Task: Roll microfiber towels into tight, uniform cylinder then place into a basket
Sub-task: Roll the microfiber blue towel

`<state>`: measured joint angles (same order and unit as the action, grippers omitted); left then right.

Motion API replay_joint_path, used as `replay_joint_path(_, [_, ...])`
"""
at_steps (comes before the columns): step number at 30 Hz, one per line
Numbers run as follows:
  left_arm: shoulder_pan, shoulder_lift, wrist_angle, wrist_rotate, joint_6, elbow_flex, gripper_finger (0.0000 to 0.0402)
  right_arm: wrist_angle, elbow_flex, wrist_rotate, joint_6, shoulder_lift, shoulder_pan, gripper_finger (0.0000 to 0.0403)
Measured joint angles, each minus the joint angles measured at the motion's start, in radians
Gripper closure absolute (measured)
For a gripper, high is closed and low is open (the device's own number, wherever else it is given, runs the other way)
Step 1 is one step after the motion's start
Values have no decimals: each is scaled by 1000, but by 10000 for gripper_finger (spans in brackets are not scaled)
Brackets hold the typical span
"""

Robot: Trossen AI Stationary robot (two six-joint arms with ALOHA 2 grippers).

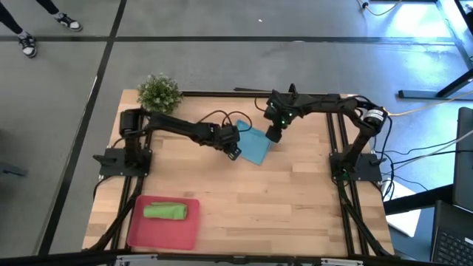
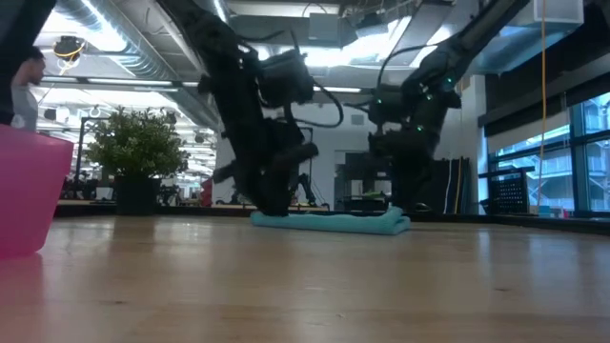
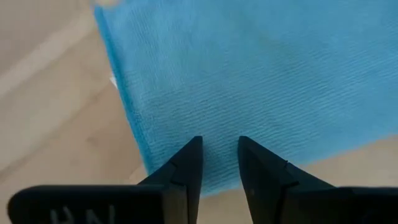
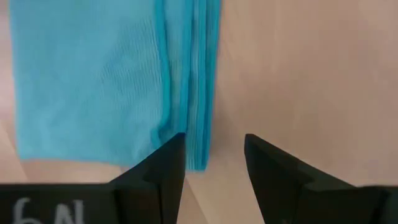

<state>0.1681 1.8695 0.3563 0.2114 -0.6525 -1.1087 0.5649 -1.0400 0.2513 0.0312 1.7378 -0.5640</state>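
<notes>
Wooden counter [image 1: 295,199] on a grey concrete floor, a person's feet just in view at the far left edge of the high view, and a small bushy plant [image 1: 160,91] on the counter's far left corner. Near left: red basket [image 1: 144,230] with the green towel [image 1: 165,211] already rolled and lying inside, so one is done. Centre: left claw [image 1: 234,151] sits low at the blue towel's [image 1: 255,146] left edge, fingers [image 3: 186,171] narrowly apart with nothing between them, tips over the cloth near its corner. The blue towel lies flat on the counter between the two arms, folded, not rolled yet. Right: right claw [image 1: 272,135] is at the towel's right side, jaws part open and empty, one finger [image 4: 165,165] over the stacked layered edge, the other over bare wood. Risks as I read it: that edge shows several loose layers, so a pinch there may catch only the top ones and the roll starts skewed or loose. The left claw's narrow gap may skid the cloth across the wood instead of pinning it. Both claws are close together over a small cloth, so collision is possible if they converge. An uneven start likely gives a cone, not a cylinder.
</notes>
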Motion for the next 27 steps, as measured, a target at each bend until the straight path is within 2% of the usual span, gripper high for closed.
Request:
replay_joint_path(7, [11, 50, -39, 8, -18, -4, 308, -108, 117, 1, -7, 1, 16, 238])
replay_joint_path(13, [42, 51, -38, 4, 40, -3, 308, -166, 165, -9, -27, -5, 40, 238])
replay_joint_path(27, [152, 56, -103, 3, 334, 1, 308, -166, 173, -20, -61, -2, 161, 237])
